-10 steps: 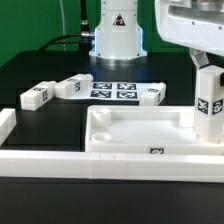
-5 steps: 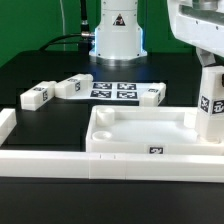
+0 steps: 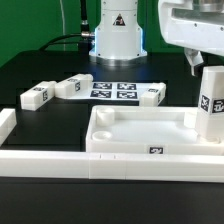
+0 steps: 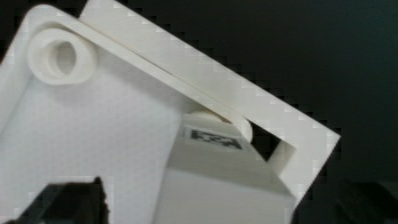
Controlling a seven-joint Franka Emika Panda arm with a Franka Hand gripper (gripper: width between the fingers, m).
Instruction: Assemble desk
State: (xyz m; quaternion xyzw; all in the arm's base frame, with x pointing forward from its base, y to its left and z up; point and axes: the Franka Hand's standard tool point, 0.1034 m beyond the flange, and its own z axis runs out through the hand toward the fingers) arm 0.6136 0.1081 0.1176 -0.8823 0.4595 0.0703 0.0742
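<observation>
The desk's white rimmed tabletop (image 3: 140,128) lies in the middle of the black table. One leg block (image 3: 210,105) stands upright in its corner at the exterior view's right, tag facing the camera. My gripper (image 3: 203,62) hangs just above that leg, open, with one dark finger (image 3: 191,60) showing beside the leg's top. In the wrist view the leg (image 4: 214,195) sits between my spread fingers (image 4: 71,205), apart from them, over the tabletop (image 4: 169,55). Three more legs (image 3: 37,95) (image 3: 72,87) (image 3: 150,95) lie flat behind the tabletop.
The marker board (image 3: 113,90) lies between the loose legs, in front of the robot's base (image 3: 118,35). A long low white border wall (image 3: 90,163) runs along the near edge, turning up at the exterior view's left (image 3: 6,125).
My jaws have spread wide and let go of the upright leg. The hand has shifted a little sideways; the leg stays standing in the corner.
</observation>
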